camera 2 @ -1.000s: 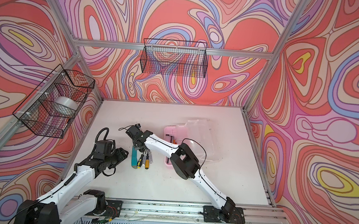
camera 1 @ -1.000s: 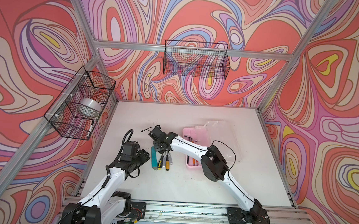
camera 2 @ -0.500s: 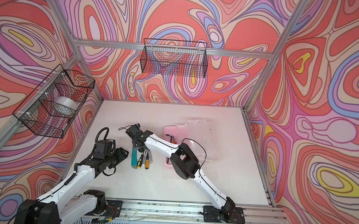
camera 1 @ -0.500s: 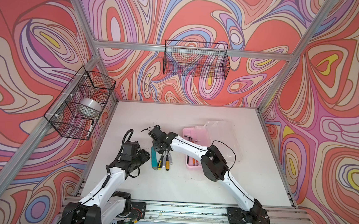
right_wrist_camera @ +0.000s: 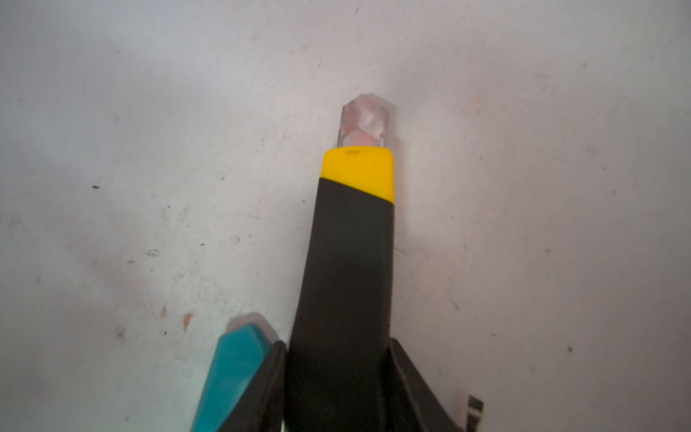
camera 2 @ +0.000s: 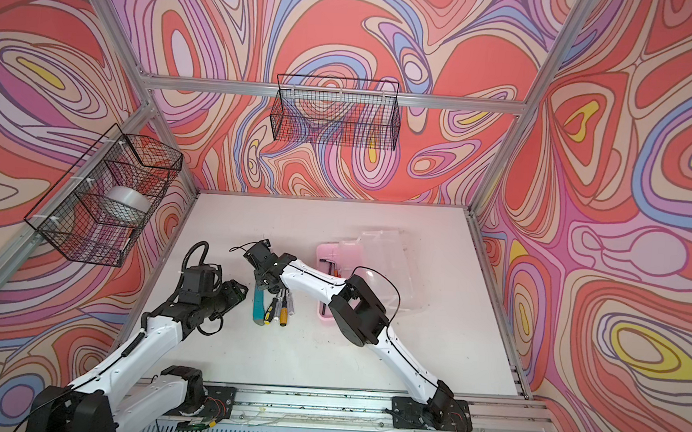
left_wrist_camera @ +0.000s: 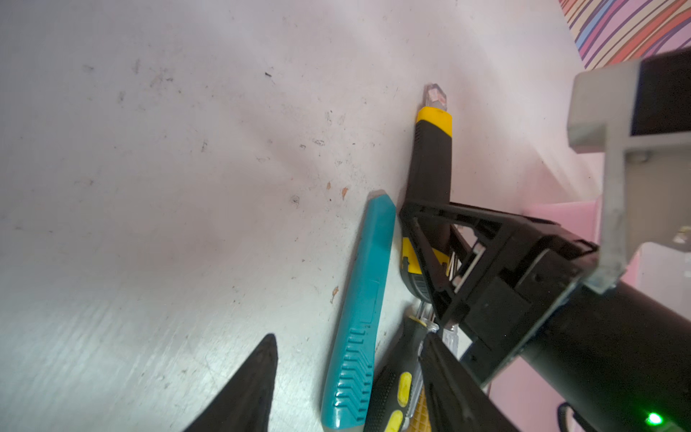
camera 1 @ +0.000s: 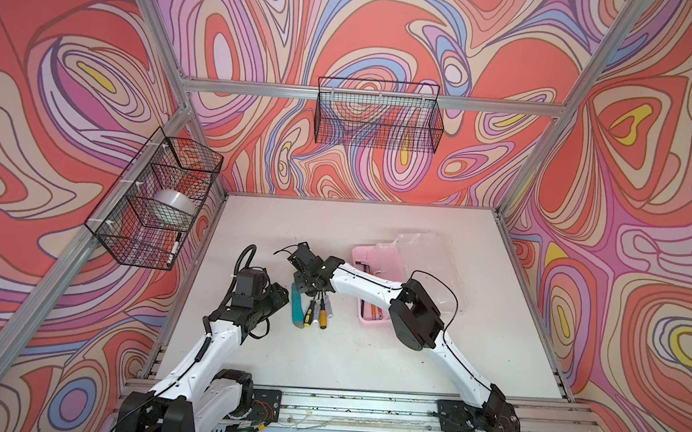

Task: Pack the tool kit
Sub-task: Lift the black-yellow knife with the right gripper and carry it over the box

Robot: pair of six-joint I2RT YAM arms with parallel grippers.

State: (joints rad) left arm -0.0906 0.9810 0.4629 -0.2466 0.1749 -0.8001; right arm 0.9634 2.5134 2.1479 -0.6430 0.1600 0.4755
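Observation:
The tool kit case stands open right of centre, pink base (camera 1: 359, 254) with its clear lid (camera 1: 429, 252) folded back. My right gripper (right_wrist_camera: 336, 343) is shut on the black body of the yellow-black knife (right_wrist_camera: 351, 254), which lies on the table; both jaws press its sides. The teal knife (right_wrist_camera: 239, 359) lies alongside. In both top views the right gripper (camera 1: 308, 283) reaches left over the row of tools. My left gripper (left_wrist_camera: 350, 336) is open low over the table, and the teal knife (left_wrist_camera: 364, 284) and a black-yellow screwdriver (left_wrist_camera: 396, 381) lie below and to the right of its fingers. Small screwdrivers (camera 1: 317, 312) lie beside the teal knife (camera 1: 297, 310).
A black hex key (camera 1: 364, 264) and orange rods (camera 1: 373, 310) lie in the pink base. A black wire basket (camera 1: 378, 115) hangs on the back wall. Another wire basket (camera 1: 153, 203) on the left wall holds a tape roll (camera 1: 170, 204) and a marker (camera 1: 173, 246).
The right gripper's jaws have narrowed onto the yellow-black knife. Both arms have barely moved, and the tools lie where they were.

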